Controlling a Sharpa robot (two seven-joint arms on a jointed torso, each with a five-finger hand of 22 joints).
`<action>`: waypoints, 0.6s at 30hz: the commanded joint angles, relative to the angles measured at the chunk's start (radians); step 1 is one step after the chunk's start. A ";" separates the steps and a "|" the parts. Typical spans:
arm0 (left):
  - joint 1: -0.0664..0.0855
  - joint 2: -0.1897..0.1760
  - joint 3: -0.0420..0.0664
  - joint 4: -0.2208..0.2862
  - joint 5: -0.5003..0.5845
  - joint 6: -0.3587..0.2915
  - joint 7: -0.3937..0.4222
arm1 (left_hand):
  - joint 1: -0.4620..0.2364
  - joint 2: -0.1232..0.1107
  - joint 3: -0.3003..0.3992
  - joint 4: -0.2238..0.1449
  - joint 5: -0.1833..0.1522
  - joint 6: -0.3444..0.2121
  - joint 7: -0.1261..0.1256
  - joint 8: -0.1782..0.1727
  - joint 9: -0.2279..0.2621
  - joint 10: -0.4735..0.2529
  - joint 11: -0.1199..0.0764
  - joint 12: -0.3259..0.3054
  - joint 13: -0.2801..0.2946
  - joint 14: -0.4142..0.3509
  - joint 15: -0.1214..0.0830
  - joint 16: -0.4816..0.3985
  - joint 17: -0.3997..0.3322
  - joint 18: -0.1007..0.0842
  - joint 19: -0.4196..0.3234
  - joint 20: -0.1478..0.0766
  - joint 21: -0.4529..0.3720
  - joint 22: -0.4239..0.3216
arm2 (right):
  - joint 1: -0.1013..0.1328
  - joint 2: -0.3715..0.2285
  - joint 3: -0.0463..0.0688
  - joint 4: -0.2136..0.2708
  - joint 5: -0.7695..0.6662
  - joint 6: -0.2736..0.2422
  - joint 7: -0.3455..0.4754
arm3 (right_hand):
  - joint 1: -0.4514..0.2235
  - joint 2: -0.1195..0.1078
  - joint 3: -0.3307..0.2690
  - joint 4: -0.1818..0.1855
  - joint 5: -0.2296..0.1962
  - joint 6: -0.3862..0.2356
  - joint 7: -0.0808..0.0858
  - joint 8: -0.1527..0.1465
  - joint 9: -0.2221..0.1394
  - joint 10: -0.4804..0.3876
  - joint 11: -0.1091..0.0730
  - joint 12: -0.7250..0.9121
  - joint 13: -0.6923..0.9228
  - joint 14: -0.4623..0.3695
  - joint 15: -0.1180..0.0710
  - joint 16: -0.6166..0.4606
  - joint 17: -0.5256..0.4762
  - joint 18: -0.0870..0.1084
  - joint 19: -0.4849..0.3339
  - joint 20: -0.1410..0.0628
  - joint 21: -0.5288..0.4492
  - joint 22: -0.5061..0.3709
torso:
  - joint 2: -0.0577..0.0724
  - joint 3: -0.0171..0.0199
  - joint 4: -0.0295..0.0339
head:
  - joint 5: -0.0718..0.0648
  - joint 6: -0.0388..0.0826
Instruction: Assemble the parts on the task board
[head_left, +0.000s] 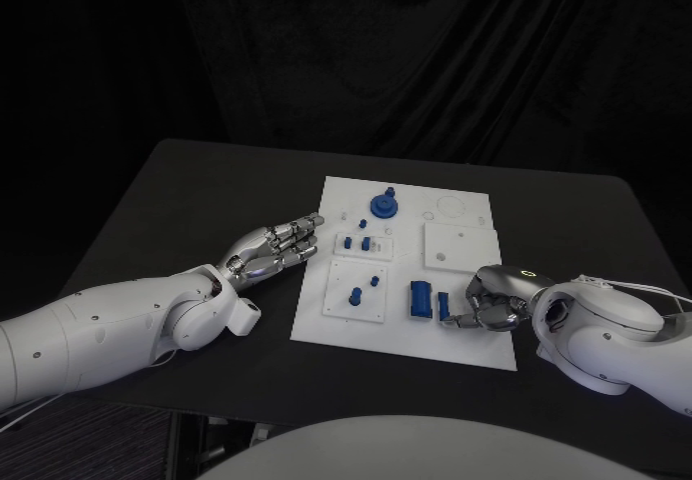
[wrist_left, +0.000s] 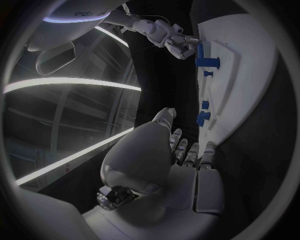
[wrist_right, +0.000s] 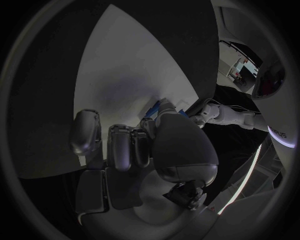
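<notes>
A white task board (head_left: 459, 345) is laid on the black bench (head_left: 188, 190), its long axis running away from the robot and leaning slightly to the right in the head view. Raised white square plates are carried on it, and small blue parts are set among them. A round blue knob (head_left: 384, 204) with a short stem is stood upright near the far edge. A blue cylinder (head_left: 420, 298) is laid flat near the near right edge, its long axis pointing along the board's length.

The right robot hand (head_left: 483, 305) is placed at the board's right side, just beside that cylinder, with a small blue piece (head_left: 444, 305) at its fingertips; whether the piece is pinched or merely touched cannot be told. The left robot hand (head_left: 277, 246) is held at the board's left edge, nothing grasped, fingers loosely curved and pointed toward the board.

In the left wrist view the board is seen edge-on, so the blue parts (wrist_left: 207, 62) are shown in profile standing proud of the surface, with the right robot hand (wrist_left: 178, 44) at the far end. In the right wrist view a blue sliver (wrist_right: 154, 105) is glimpsed past the fingers (wrist_right: 120, 145)
</notes>
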 joint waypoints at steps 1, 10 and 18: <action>-0.003 0.002 0.001 0.001 0.003 0.015 0.041 | -0.001 0.009 0.004 -0.001 -0.004 0.000 0.006 0.003 0.001 -0.003 0.006 0.003 -0.001 0.000 0.004 -0.007 -0.001 0.016 0.000 0.010 0.003 0.001 | -0.002 0.002 0.001 -0.004 0.019 0.027 -0.013 | 0.011 0.005 0.000 -0.006 -0.006 0.007 -0.009 -0.004 0.008 0.106 -0.007 0.003 0.263 0.052 -0.007 -0.001 0.103 0.019 0.004 -0.001 -0.003 0.155 | 0.000 -0.0004 0.0000 | 0.001 0.000; -0.004 0.003 0.001 0.000 0.003 0.018 0.039 | -0.001 0.009 0.005 -0.001 -0.005 0.001 0.007 0.003 0.002 -0.003 0.007 0.003 0.000 0.000 0.004 -0.007 -0.001 0.016 0.000 0.010 0.003 0.001 | -0.002 0.012 0.001 -0.009 0.023 0.023 -0.002 | -0.008 -0.003 -0.024 0.008 -0.008 0.003 -0.008 -0.010 0.007 0.106 -0.006 0.003 0.263 0.053 -0.007 0.000 0.105 0.019 0.005 -0.001 -0.004 0.155 | 0.000 -0.0002 0.0001 | 0.000 0.000; -0.005 0.002 0.001 0.001 0.003 0.019 0.038 | -0.001 0.009 0.005 -0.001 -0.005 0.007 0.008 0.004 0.002 -0.003 0.007 0.003 -0.001 0.000 0.005 -0.007 -0.001 0.016 0.000 0.010 0.003 0.001 | -0.002 0.013 0.001 -0.011 0.033 0.011 0.007 | -0.019 -0.007 -0.035 0.008 -0.007 -0.012 -0.008 -0.022 0.000 0.106 -0.006 0.003 0.263 0.054 -0.007 0.000 0.105 0.018 0.006 -0.001 -0.003 0.156 | 0.000 -0.0001 0.0000 | 0.002 0.000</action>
